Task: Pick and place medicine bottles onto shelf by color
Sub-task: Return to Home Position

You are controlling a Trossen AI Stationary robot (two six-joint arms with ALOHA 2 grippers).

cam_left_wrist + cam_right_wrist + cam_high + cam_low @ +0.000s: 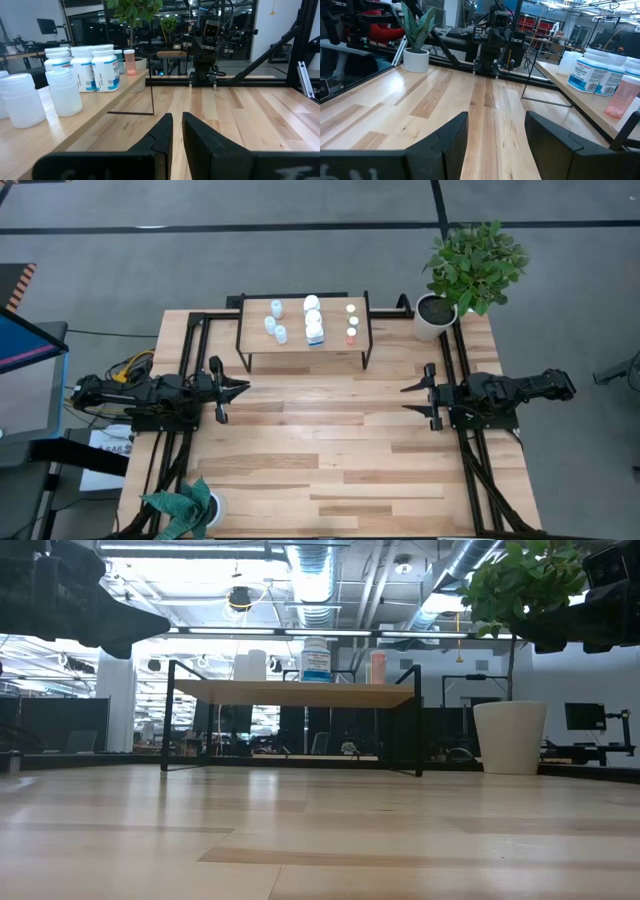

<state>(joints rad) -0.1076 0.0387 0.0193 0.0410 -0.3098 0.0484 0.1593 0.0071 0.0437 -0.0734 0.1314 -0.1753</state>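
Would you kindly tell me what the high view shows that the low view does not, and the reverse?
Only the high view shows the left gripper and right gripper in full, all the medicine bottles in columns, and a small leafy pot. Only the low view shows the space under the shelf and the room behind. Both show the shelf, the big potted plant and the blue-labelled bottle.
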